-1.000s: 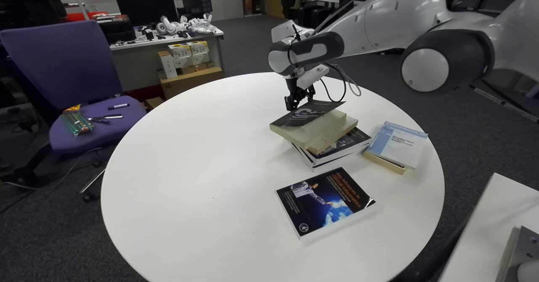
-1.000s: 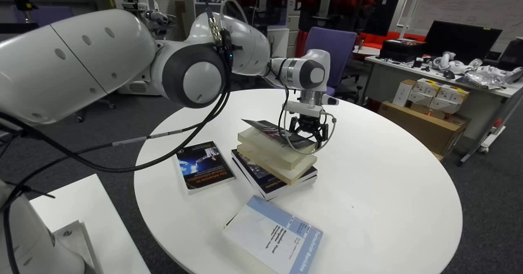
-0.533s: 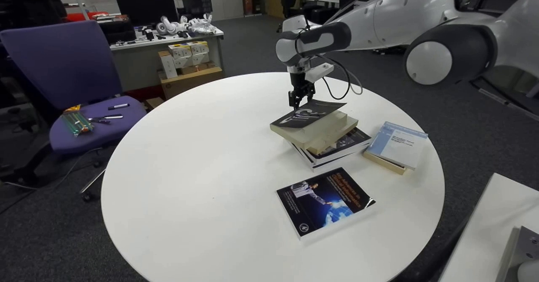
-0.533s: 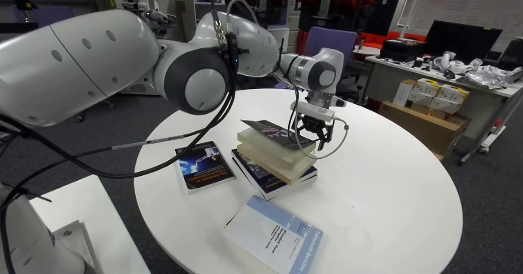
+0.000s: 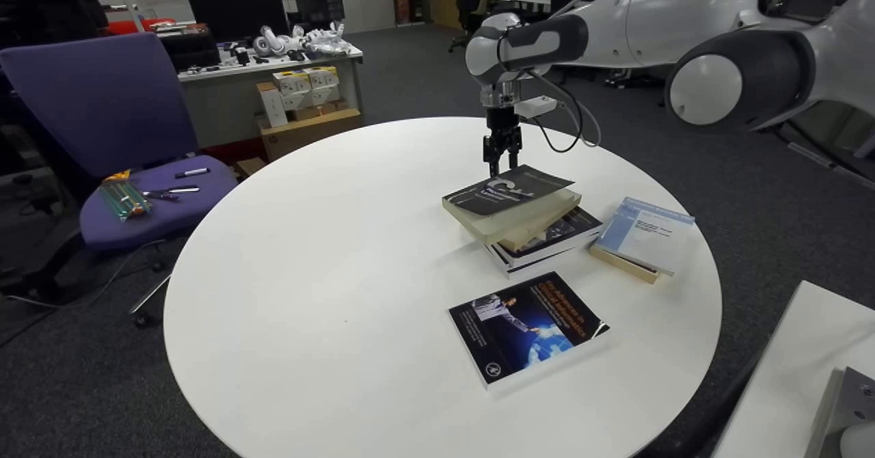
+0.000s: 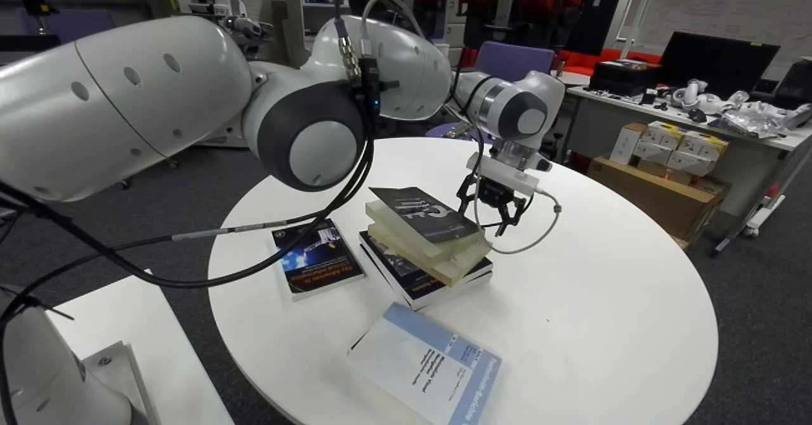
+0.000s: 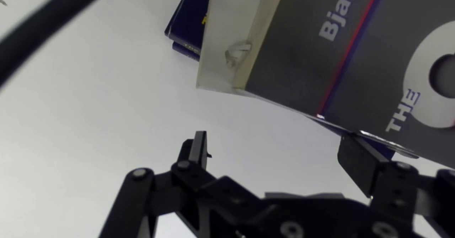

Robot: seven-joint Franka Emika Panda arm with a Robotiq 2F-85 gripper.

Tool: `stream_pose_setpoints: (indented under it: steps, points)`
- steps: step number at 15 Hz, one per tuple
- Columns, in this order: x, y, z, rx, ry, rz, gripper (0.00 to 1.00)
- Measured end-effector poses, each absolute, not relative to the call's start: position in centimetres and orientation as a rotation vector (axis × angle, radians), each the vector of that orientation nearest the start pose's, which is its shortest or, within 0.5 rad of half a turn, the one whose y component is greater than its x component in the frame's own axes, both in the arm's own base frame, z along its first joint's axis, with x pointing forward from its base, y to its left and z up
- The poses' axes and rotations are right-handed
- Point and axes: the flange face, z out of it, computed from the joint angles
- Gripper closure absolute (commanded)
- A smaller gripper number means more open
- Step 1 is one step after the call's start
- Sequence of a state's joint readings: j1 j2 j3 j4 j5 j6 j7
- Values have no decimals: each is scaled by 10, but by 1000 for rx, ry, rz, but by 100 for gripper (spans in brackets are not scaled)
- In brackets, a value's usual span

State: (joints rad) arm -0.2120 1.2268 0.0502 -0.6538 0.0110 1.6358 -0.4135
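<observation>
My gripper [image 7: 275, 135] is open, with nothing between its fingers. It stands at the far edge of a book pile, as both exterior views show [image 5: 504, 168] [image 6: 482, 221]. The top book [image 5: 513, 191] is thick, with a black cover and cream pages; its cover is partly lifted from the pages. It also shows in the wrist view [image 7: 305, 53]. One finger [image 7: 360, 163] is at this cover's edge; I cannot tell if they touch. The opposite finger [image 7: 199, 149] is over the table. A cream-paged book [image 6: 425, 257] and dark blue books [image 6: 406, 276] lie beneath.
A dark book with a blue globe picture [image 5: 526, 325] lies flat on the round white table [image 5: 307, 273]. A white and blue book [image 6: 431, 361] lies atop another book beside the pile. Cables hang from the arm. A purple chair [image 5: 157, 191] stands beyond the table.
My gripper has shifted to the right in both exterior views. In the last half second the top book has turned and slid slightly on the pile, and its cover sits lower at one end.
</observation>
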Motion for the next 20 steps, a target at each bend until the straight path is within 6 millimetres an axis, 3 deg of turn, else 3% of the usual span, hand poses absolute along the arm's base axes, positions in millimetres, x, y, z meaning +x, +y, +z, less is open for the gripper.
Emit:
stream_pose_setpoints:
  steps: [10, 16, 20]
  points:
    - [763, -136, 204, -3059, -337, 392, 0]
    - [776, -107, 224, -3198, -307, 365, 0]
    - [780, -99, 214, -3214, -255, 330, 0]
